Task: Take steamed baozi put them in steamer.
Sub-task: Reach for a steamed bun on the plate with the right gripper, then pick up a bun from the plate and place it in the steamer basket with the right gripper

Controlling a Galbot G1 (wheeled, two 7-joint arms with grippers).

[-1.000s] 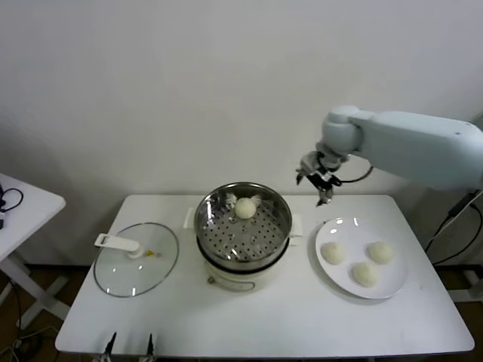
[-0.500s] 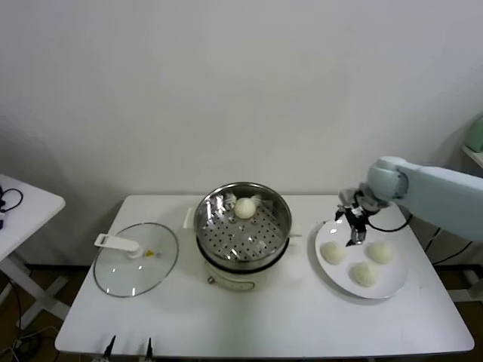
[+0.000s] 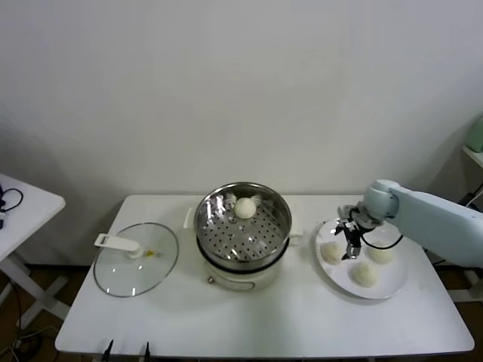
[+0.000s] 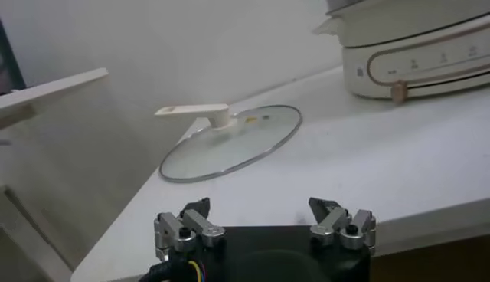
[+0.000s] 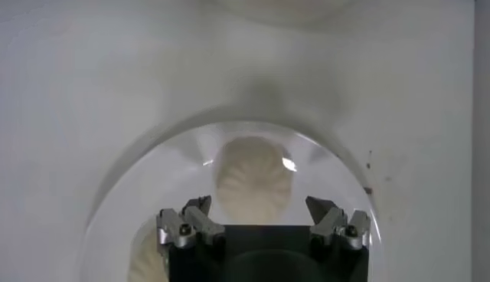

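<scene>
- Swinging down from beside the steamer (image 3: 243, 222), the right tool (image 3: 349, 243) now hangs low over the white plate (image 3: 392, 283) at the counter's (image 3: 302, 317) right end; a second ago it rode high between the pot and the plate.
- One baozi in the steamer (image 3: 245, 207) sits at the far side of the perforated steel basket, near its rim; three remaining baozi lie on the plate, the nearest to the pot (image 3: 332, 252) just beside the tool, the others (image 3: 379, 254) and (image 3: 364, 274) further right.
- Right tool stands open, its jaws spread wide and gripping nothing; the wrist view shows a pleated bun (image 5: 253, 178) centred ahead of the gap between the jaws.
- Left tool (image 4: 264, 222) waits idle at the counter's near-left edge, jaws apart and empty; the glass lid (image 3: 136, 259) lies flat on the counter left of the pot.
- Step in hand appears to be the reach for a second bun; one of four is delivered, so the job looks about a quarter done.
- Next move calls for a short descent until the jaws straddle the bun, then a gentle close; soft dough would dent under a hard squeeze, and the neighbouring buns leave little room for a stray finger.
</scene>
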